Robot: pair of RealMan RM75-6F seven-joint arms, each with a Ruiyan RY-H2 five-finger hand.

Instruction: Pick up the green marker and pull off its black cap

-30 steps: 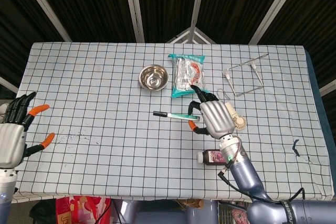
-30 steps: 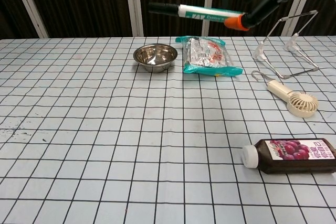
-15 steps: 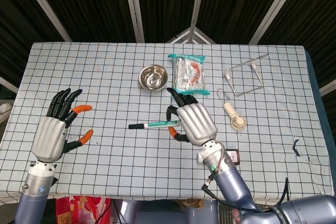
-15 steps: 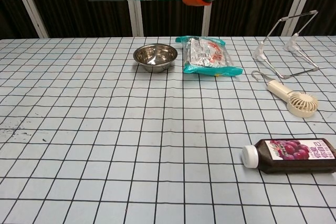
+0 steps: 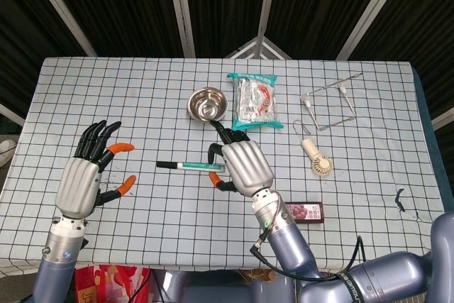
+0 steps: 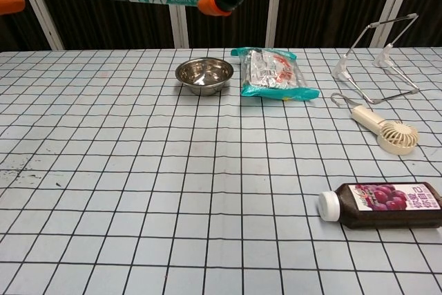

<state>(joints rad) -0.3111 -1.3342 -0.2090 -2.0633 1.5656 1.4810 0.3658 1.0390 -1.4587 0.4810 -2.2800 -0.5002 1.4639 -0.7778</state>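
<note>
Above table | right hand (image 5: 240, 166) fingers grasping green marker (image 5: 191, 166) level, black cap (image 5: 165, 164) leftward | left hand (image 5: 83, 178) fingers released, spread

Table (image 5: 142, 90) under white black-gridded cloth, dark slatted wall (image 6: 331, 5) behind, pale vertical posts (image 6: 173, 5)

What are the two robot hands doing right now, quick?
Left hand: open, fingers spread, holding nothing.
Right hand: holding the green marker, black cap still on.
</note>
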